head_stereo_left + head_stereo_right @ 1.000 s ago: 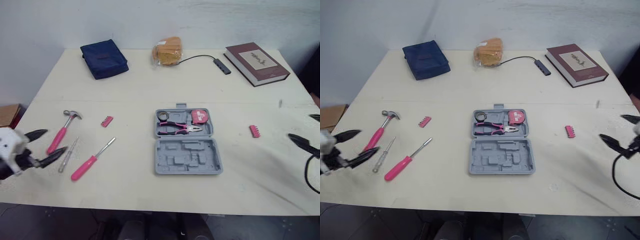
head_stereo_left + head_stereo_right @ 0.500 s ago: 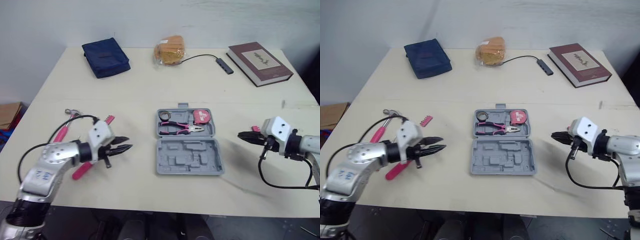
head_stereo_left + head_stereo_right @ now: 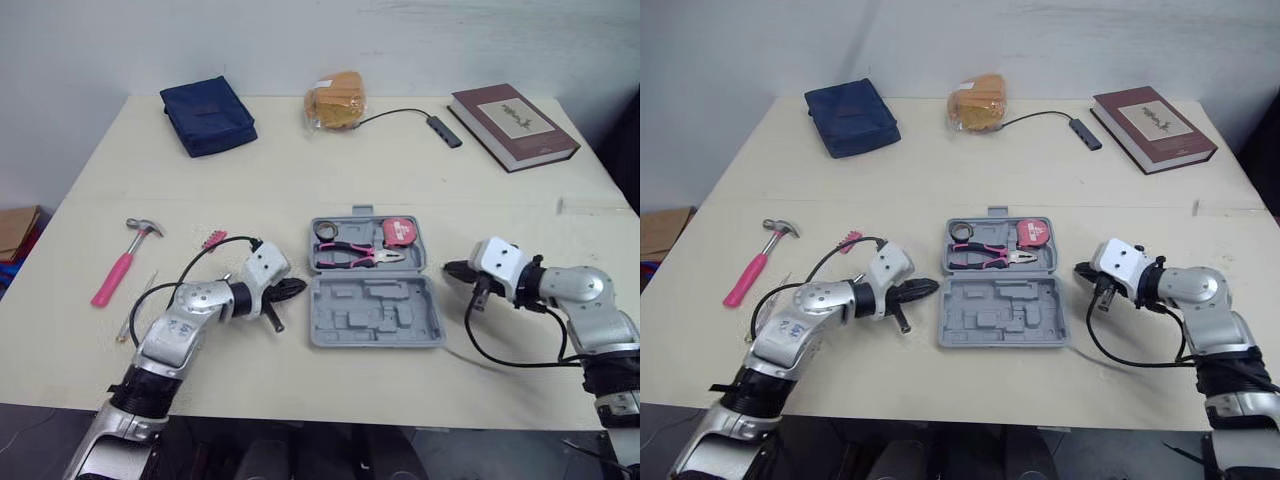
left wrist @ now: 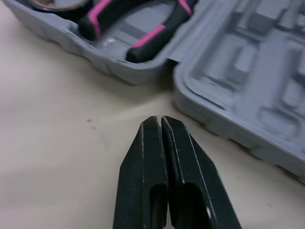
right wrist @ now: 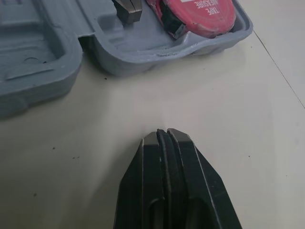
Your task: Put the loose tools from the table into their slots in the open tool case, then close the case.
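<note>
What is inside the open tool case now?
In the tool case, the far half holds pliers, a tape measure and a dark ring; the near slots are empty. Beneath the pliers is hidden.

Two head cameras look down from high over the whole cream table [image 3: 420, 170]. Each wrist camera sits very close, both seeing the open grey plastic tool case [image 3: 375, 315].
</note>
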`<act>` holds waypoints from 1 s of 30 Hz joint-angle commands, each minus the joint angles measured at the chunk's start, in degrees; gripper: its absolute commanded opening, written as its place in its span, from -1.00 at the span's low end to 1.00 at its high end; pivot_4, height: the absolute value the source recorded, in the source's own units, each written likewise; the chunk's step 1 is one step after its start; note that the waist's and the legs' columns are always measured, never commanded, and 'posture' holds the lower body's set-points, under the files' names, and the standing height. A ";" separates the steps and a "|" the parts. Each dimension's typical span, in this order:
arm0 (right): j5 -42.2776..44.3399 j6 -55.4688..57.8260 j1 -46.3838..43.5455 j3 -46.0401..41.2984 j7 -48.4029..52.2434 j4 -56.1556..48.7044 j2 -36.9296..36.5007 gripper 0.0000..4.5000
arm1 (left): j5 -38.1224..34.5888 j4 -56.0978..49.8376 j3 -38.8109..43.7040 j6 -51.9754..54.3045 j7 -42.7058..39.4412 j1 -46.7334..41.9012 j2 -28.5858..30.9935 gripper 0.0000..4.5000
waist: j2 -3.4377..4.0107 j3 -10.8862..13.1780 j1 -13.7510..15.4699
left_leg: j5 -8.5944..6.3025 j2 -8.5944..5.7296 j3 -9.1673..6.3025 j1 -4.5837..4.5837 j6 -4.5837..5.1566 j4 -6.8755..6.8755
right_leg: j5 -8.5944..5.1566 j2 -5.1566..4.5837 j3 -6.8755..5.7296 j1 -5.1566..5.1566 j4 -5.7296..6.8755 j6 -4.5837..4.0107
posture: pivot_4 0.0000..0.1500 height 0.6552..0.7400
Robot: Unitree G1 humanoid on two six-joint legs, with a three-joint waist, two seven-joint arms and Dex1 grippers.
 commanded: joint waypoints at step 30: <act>3.74 15.22 13.56 6.41 2.38 -30.78 6.77 -1.00 | 0.77 -9.85 4.19 -2.86 -6.35 12.04 6.19 -0.97 | -0.18 -0.13 -0.16 | -0.36 0.32 0.06 0.20 0.02 0.07 | -0.07 0.13 0.12 0.10 0.06 -0.14 | 1.00 1.00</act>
